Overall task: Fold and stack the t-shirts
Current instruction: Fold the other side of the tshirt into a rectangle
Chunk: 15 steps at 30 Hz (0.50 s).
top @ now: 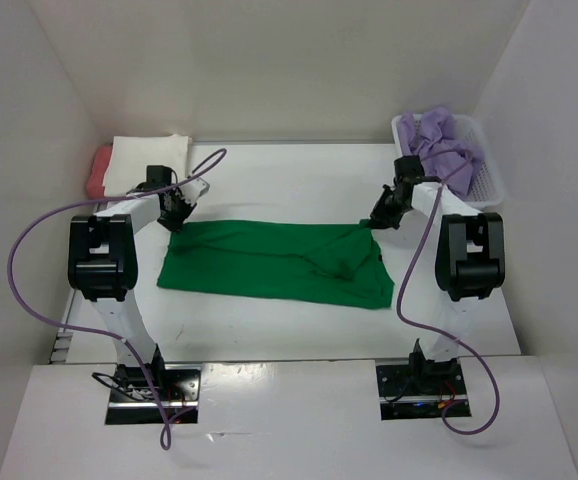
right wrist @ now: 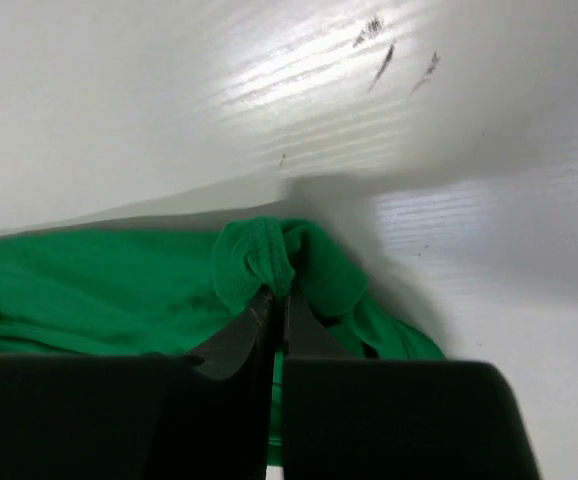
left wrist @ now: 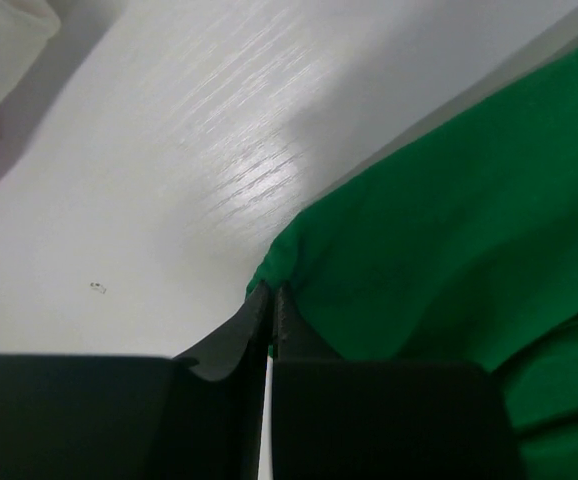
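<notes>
So the bright green cloth t-shirt (top: 274, 262) is being spread out wide, left to right, across the middle of the white table (top: 289, 175). It's mostly flat, with some wrinkles being bunched up toward its right end.

Its far left corner is being pinched by the left gripper (top: 176, 215). In the left wrist view the jaws are being pressed together with only a sliver of a gap showing, and the green hem is being caught right at the tips.

Same deal on the other side: the far right corner is being clamped by the right gripper (top: 381, 218), with the jaws squeezed nearly together on a scrunched little knot of green fabric. Both corners are being held low, at or just above the table; which of the two can't really be told.

The lavender-purple cloth shirt (top: 439, 140) is being held crumpled in the white plastic mesh basket (top: 491, 185) at the far right corner. Over at the far left, the salmon-red cloth shirt (top: 99, 172) is being flanked by the folded cream-white cloth shirt (top: 149, 160), the two touching. Whether one is being stacked on the other can't be told.
</notes>
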{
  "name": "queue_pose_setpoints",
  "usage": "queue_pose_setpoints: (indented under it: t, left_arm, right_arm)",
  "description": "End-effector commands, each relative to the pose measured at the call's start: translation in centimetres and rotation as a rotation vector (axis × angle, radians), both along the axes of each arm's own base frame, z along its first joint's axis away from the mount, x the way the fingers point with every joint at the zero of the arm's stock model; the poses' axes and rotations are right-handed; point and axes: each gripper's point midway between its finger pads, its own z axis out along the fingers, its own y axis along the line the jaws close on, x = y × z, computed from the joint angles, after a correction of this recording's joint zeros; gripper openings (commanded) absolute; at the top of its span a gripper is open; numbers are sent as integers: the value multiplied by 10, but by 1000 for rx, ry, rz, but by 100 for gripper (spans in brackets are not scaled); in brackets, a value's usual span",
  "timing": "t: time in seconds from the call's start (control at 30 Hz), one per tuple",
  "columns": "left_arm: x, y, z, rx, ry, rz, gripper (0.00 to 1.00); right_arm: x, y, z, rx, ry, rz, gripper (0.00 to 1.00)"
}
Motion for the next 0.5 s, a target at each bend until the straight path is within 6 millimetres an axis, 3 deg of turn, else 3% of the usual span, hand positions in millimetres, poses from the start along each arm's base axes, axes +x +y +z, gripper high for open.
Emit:
queue_pose_setpoints:
  t: [0.0,0.13,0.23,0.27,0.3,0.4,0.47]
  left_arm:
    - [-18,31,-11,62,60,130,0]
    - [-27,37,-9,86,89,175,0]
    - [-32,37,-4,85,96,199,0]
    - [-34,37,-4,85,105,198,0]
    - [-34,37,-1,85,96,199,0]
    - [-37,33,4,63,93,198,18]
    - [-39,33,3,63,102,197,37]
  right_arm:
    - [35,-9,24,4,-111,-2,0]
    - [33,-16,12,46,-77,-5,5]
    - [31,-10,6,76,-62,21,18]
    - [31,-10,6,73,-64,29,31]
    - [31,-10,10,72,-73,29,33]
    - [27,-4,22,55,-96,51,36]
    - [25,-2,36,14,-123,53,36]
